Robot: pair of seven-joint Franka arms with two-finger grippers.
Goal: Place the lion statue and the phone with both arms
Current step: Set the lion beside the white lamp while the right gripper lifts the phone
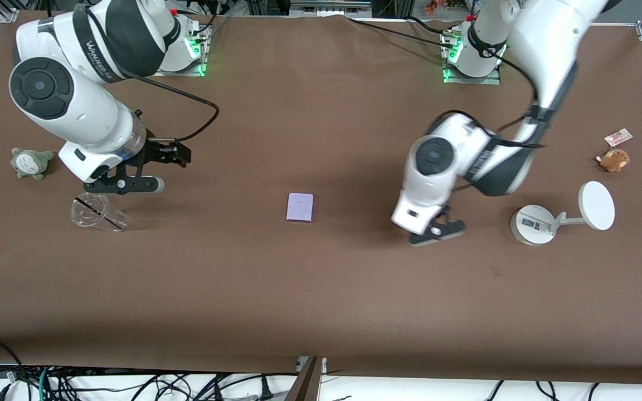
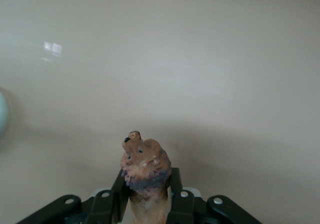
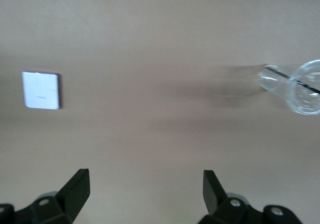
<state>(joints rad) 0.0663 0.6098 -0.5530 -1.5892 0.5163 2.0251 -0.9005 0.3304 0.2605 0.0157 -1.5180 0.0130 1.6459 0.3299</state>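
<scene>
The phone (image 1: 300,207) lies flat in the middle of the worktop (image 1: 321,289), and everything else can be read from it. Toward the left arm's end of the worktop from the phone, the left hand (image 1: 438,231) is raised, well clear of the surface, clamped on the lion statue (image 2: 145,171): the left wrist view shows the little orange-brown head and mane standing up between the two dark fingers (image 2: 119,194), pinched around the body. That grip by the body seems meant to leave the feet free, so the figure can be set down upright.

Toward the right arm's end from the phone, the right hand (image 1: 159,161) hovers with its fingers spread wide and nothing in them; it looks to be waiting, or lining up for the phone, which lies untouched and well apart from it.

Just under and a little nearer the front camera than the right hand stands a clear plastic cup (image 1: 98,213), the one thing it could knock. A grey-green plush toy (image 1: 31,162) sits nearer that end's edge. Past the left hand, still farther from the phone, stand a white stand with a disc (image 1: 560,218) and a brown plush toy with a card tag (image 1: 614,159). The stretch between phone and left hand is bare.
</scene>
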